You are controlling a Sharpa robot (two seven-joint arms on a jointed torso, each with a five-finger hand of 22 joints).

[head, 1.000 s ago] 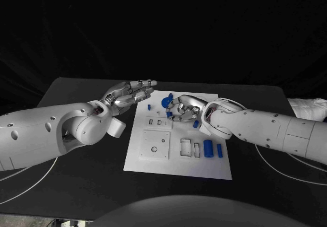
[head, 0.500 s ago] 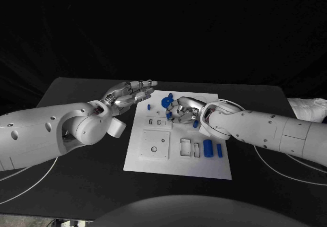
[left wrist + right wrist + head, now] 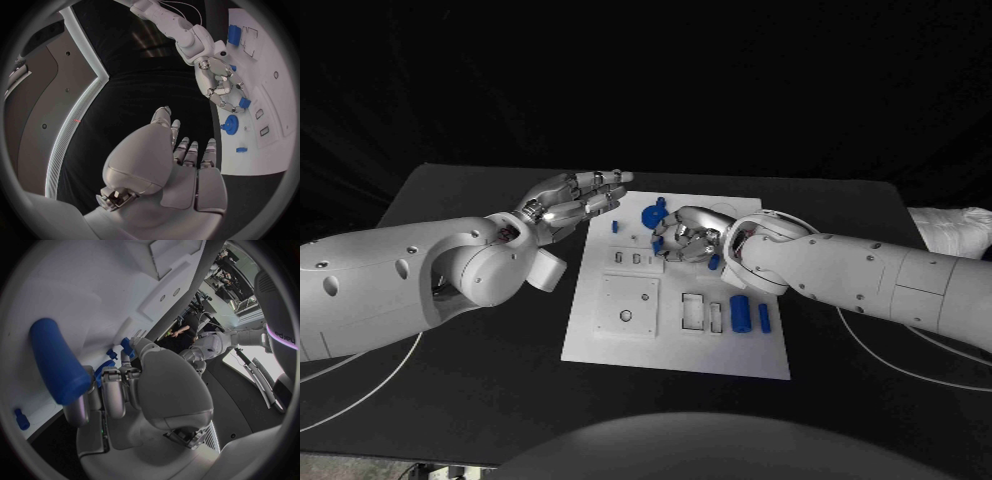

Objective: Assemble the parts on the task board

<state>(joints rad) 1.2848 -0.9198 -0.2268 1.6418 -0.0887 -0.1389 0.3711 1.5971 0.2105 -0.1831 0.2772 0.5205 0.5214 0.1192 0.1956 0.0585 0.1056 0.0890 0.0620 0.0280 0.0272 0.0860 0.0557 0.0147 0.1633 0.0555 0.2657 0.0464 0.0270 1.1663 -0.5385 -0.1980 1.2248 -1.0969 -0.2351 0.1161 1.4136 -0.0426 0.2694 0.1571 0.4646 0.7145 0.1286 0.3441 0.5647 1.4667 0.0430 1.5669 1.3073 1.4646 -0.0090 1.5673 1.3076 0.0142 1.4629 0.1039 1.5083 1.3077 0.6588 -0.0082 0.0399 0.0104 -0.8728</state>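
The right hand [image 3: 687,234] curls down over a small blue part [image 3: 244,103] on the task board's [image 3: 678,355] far half, apparently to pinch it, while the left hand [image 3: 574,199] hovers spread and empty beside the board, keeping clear.

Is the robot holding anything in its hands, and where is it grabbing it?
The left hand holds nothing, fingers spread. The right hand curls down over small blue parts on the white task board; whether it grips one cannot be told.
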